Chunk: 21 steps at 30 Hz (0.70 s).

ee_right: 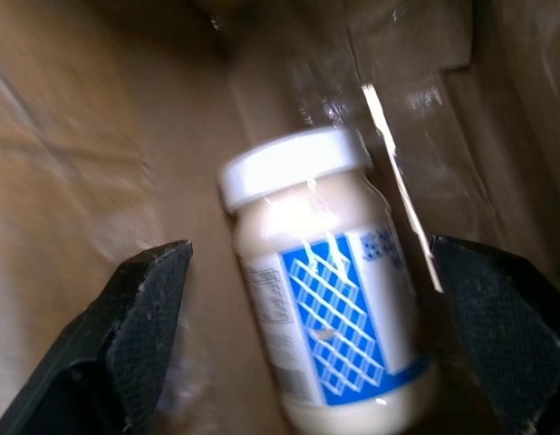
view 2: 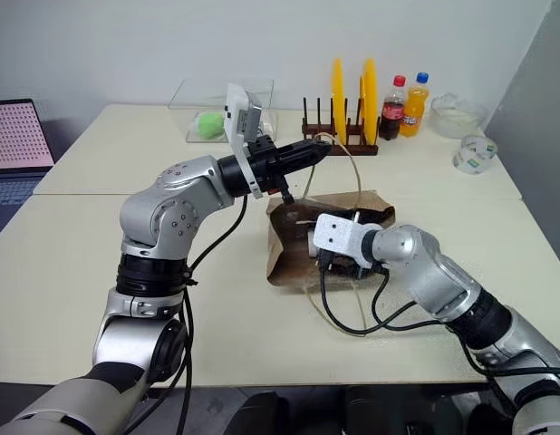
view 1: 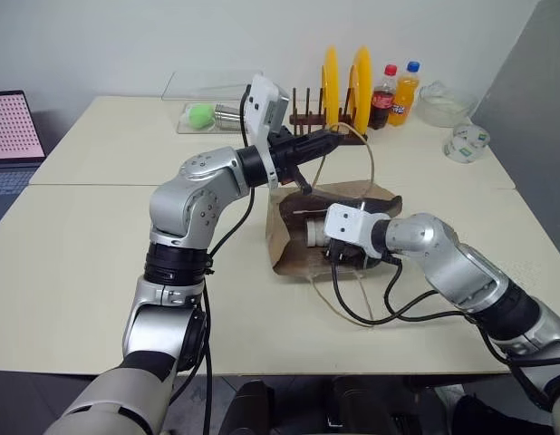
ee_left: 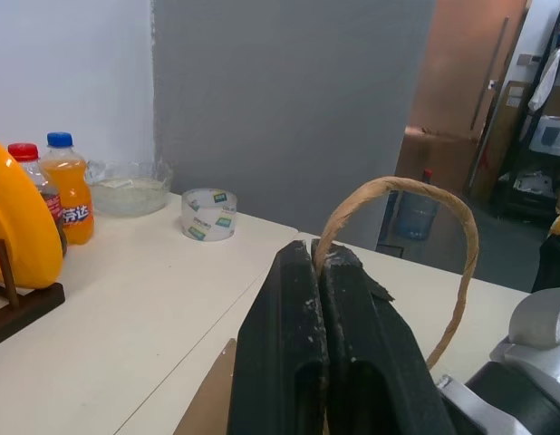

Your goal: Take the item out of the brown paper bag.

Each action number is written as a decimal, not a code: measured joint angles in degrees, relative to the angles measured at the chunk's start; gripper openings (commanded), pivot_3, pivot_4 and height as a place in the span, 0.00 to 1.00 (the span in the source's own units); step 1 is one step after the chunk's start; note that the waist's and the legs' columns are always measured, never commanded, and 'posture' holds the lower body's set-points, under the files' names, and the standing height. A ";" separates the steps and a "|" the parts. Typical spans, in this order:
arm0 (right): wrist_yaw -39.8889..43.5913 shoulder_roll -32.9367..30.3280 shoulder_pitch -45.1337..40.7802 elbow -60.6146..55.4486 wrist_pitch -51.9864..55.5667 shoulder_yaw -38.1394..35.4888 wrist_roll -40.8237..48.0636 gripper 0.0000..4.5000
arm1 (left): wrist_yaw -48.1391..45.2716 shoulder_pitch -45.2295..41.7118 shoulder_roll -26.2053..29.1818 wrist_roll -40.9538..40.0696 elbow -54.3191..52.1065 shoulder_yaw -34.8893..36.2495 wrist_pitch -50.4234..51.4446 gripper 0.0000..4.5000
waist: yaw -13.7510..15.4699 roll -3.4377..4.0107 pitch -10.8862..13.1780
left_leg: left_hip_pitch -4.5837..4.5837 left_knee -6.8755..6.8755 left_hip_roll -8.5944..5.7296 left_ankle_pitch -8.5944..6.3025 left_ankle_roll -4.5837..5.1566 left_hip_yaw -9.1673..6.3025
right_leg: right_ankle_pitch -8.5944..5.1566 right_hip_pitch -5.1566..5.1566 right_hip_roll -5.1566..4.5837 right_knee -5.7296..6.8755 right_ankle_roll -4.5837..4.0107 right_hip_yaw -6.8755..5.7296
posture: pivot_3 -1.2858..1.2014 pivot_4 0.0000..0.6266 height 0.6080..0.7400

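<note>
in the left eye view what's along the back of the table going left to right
Laptop → green ball → yellow plates → cola bottle → orange soda bottle → glass bowl → tape roll.

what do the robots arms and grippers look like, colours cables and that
Both arms are silver-grey metal with rounded joint housings and black bands between segments. Loose black cables run along each arm. Each wrist carries a white boxy camera module. The left gripper has two long black fingers with scuffed, whitish wear marks. The right gripper has black fingers with a fine cross-hatched pad texture.
</note>
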 measured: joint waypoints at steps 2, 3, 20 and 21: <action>1.33 -0.18 -0.67 1.64 -1.13 1.76 -2.73 0.99 | 0.01 0.08 0.03 0.00 -0.10 0.00 0.00 0.00 | -0.01 0.00 0.00 | 0.00 0.00 0.00 0.00 0.00 0.01 | 0.01 0.00 0.00 0.00 -0.02 0.00 | 0.52 0.24 1.00; 2.18 -0.21 -0.87 2.47 -1.91 2.55 -4.23 0.99 | 0.02 0.18 0.10 0.00 -0.19 0.00 0.00 0.00 | -0.02 0.00 0.00 | 0.00 0.00 0.00 0.00 0.00 0.01 | 0.01 0.00 0.00 -0.01 -0.02 0.00 | 0.52 0.24 1.00; 8.15 1.61 0.67 6.85 -15.36 0.84 -13.21 0.68 | 0.49 1.53 2.13 3.54 0.63 -0.11 -3.21 0.00 | -0.03 0.00 0.00 | 0.03 0.00 0.00 0.01 -0.02 0.00 | 0.11 0.01 0.00 0.00 -0.18 0.00 | 0.52 0.24 1.00; 8.51 1.22 1.32 6.20 -17.38 -0.34 -12.66 0.68 | 0.69 1.53 2.22 4.17 1.35 -0.11 -3.69 0.00 | -0.02 0.00 0.00 | 0.03 0.00 0.00 0.01 -0.01 0.00 | 0.11 0.01 0.00 0.00 -0.18 0.00 | 0.52 0.24 1.00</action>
